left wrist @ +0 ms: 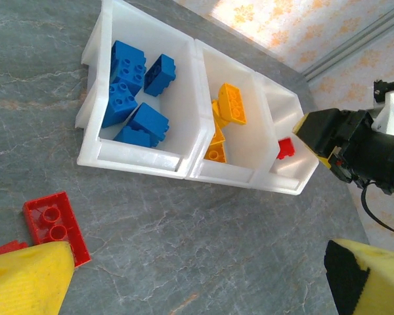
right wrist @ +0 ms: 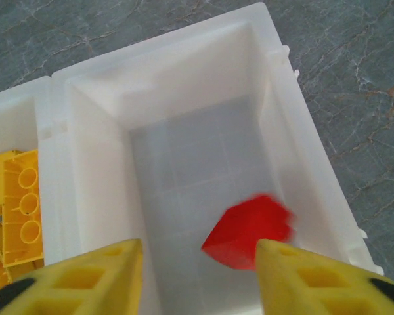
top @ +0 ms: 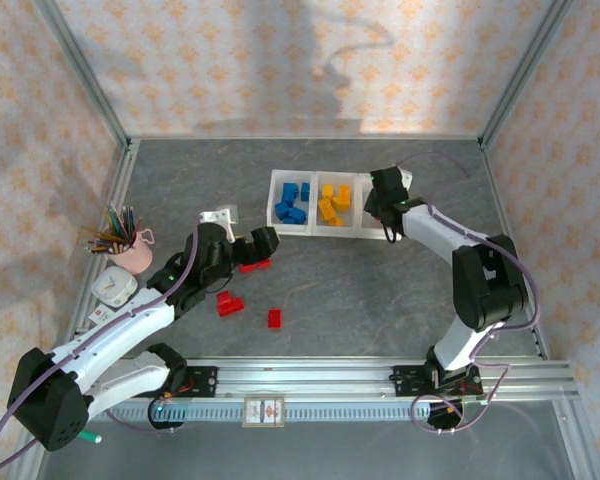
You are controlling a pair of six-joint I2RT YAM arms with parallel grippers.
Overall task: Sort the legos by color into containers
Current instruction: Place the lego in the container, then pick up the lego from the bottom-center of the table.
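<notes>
Overhead, the left gripper (top: 252,250) hovers well above the table with its jaws spread. The nearest red brick (top: 255,265) lies just on its near side, and the forearm reaches out toward the middle of the table. A red pair (top: 228,303) and a single red brick (top: 275,318) sit nearer the bases, well apart from the containers (top: 292,229). The right gripper (top: 385,203) hangs over the right-hand bin, elbow folded high.

On the left wrist, that nearest red brick (left wrist: 56,226) lies flat beside one yellow finger (left wrist: 26,279), outside the gap rather than in it. Its long axis slants across the view, so the left arm is plainly the nearer one and likely needs a sideways nudge to straddle it. Blue bricks (left wrist: 134,85) fill the left bin, yellow bricks (left wrist: 226,115) the middle, and a binned red brick (left wrist: 285,147) the right.

On the right wrist, the right gripper (right wrist: 196,252) is partly open and pinching nothing. The binned red brick (right wrist: 249,230) shows blurred inside the bin; it is still falling, just released.
</notes>
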